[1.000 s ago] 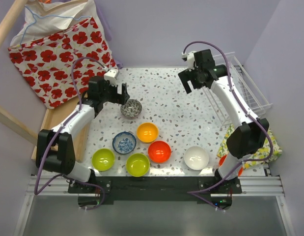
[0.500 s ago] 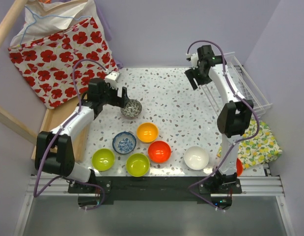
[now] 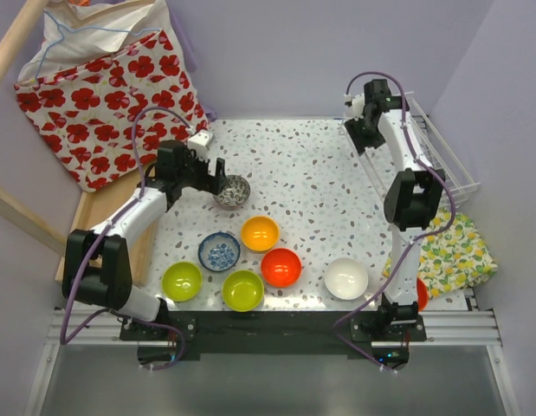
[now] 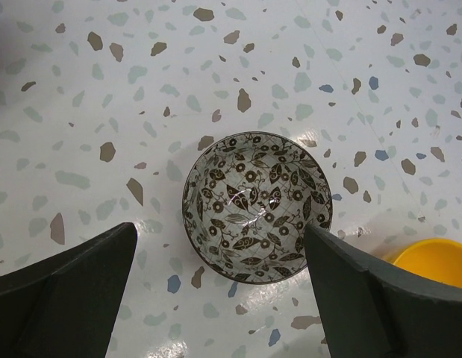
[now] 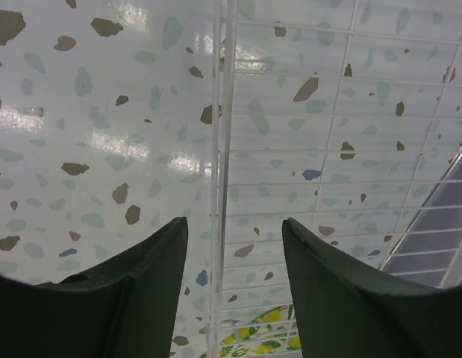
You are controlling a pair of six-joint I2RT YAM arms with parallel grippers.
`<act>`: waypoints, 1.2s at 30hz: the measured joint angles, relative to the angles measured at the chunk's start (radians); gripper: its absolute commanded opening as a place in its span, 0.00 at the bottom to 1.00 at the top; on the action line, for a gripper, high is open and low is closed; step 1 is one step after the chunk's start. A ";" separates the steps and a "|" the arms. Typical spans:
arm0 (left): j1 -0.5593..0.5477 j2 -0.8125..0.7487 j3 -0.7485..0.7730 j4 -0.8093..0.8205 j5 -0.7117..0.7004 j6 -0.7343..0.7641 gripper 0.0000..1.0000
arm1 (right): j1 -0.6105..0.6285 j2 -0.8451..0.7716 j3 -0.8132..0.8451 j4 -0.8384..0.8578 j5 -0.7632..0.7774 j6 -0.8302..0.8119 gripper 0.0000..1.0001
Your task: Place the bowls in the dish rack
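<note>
My left pincer [image 4: 219, 226] hangs wide apart over the grey-patterned bowl [image 4: 257, 206], one finger on either side. The bowl sits upright on the speckled counter [image 4: 104, 89], near the yellow bowl [image 4: 432, 261]. My right pincer [image 5: 234, 221] is apart too, gripping nothing, above the wire edge of the dish rack [image 5: 320, 149] on the counter's right side.

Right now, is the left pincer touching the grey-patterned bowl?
No. Left wrist view: one left pincer finger clears the bowl, the other overlaps its rim, but higher up.

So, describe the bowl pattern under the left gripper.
Grey bowl: dark leaves and flowers; left wrist view.
</note>
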 measured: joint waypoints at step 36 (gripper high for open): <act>-0.001 0.036 -0.012 0.012 0.020 0.000 0.99 | 0.064 -0.136 -0.283 0.188 0.125 -0.076 0.00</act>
